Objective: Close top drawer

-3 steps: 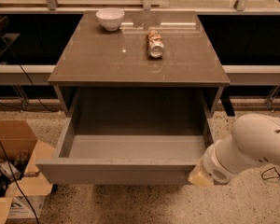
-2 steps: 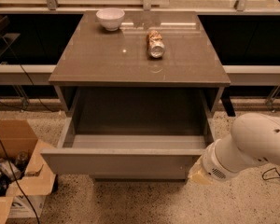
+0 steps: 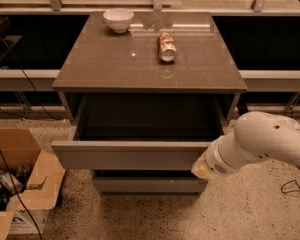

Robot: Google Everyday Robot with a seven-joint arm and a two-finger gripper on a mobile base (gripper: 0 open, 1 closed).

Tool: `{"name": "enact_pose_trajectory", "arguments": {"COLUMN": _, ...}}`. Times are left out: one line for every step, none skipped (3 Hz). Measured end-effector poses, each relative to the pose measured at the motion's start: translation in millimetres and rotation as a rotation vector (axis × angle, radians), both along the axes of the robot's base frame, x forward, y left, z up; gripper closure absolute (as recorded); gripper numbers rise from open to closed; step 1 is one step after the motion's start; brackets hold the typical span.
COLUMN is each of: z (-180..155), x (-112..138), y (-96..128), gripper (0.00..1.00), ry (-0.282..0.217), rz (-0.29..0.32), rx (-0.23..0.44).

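Observation:
The top drawer [image 3: 130, 156] is a wide grey drawer with a plain flat front. It stands partly pulled out of the grey cabinet [image 3: 150, 64], and its dark inside shows empty. My white arm [image 3: 262, 141] comes in from the right. My gripper [image 3: 200, 167] is at the right end of the drawer's front panel, against it. The wrist hides the fingers.
A narrower grey drawer front [image 3: 150, 185] sits below the top drawer. On the cabinet top stand a white bowl [image 3: 118, 20] and a can lying on its side [image 3: 166, 46]. An open cardboard box [image 3: 20, 179] stands on the floor at left. A cable [image 3: 290, 186] lies at right.
The top drawer has slid back into the cabinet by a good part of its length. My arm and gripper have moved forward with its front panel.

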State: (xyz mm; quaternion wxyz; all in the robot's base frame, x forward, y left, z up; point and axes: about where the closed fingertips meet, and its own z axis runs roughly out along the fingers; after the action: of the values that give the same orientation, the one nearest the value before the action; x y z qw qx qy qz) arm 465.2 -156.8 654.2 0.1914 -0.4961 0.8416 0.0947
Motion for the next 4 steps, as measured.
{"name": "enact_pose_trajectory", "arguments": {"z": -2, "x": 59, "y": 13, "gripper": 1.00, "ry": -0.059, "rz": -0.022, "rx": 0.047}}
{"name": "enact_pose_trajectory", "arguments": {"z": -2, "x": 57, "y": 12, "gripper": 0.82, "ry": -0.059, "rz": -0.022, "rx": 0.047}}
{"name": "enact_pose_trajectory", "arguments": {"z": 2, "x": 94, "y": 24, "gripper": 0.58, "ry": -0.098, "rz": -0.028, "rx": 0.072}}
{"name": "enact_pose_trajectory", "arguments": {"z": 7, "x": 121, "y": 34, "gripper": 0.27, "ry": -0.126, "rz": -0.029, "rx": 0.087}}
